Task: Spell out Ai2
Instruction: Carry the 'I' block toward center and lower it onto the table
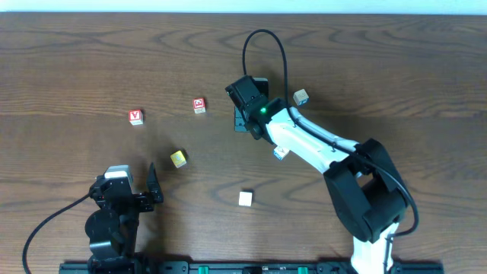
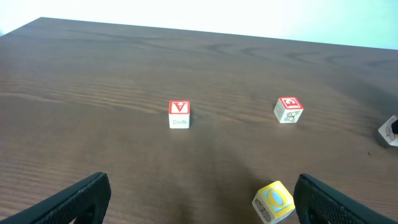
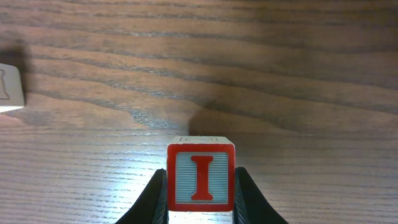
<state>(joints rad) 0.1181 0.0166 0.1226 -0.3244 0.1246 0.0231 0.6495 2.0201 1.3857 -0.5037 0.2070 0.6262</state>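
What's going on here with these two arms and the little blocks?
The right gripper is shut on a red letter I block, out over the middle of the table. The left gripper sits open, holding nothing. A red A block, another red block and a yellow block lie apart, so nothing is lined up yet.

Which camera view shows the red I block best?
The right wrist view: the I block sits close, between the fingers, its letter facing the camera. Overhead, the right arm hides it. The left wrist view shows no readable I.
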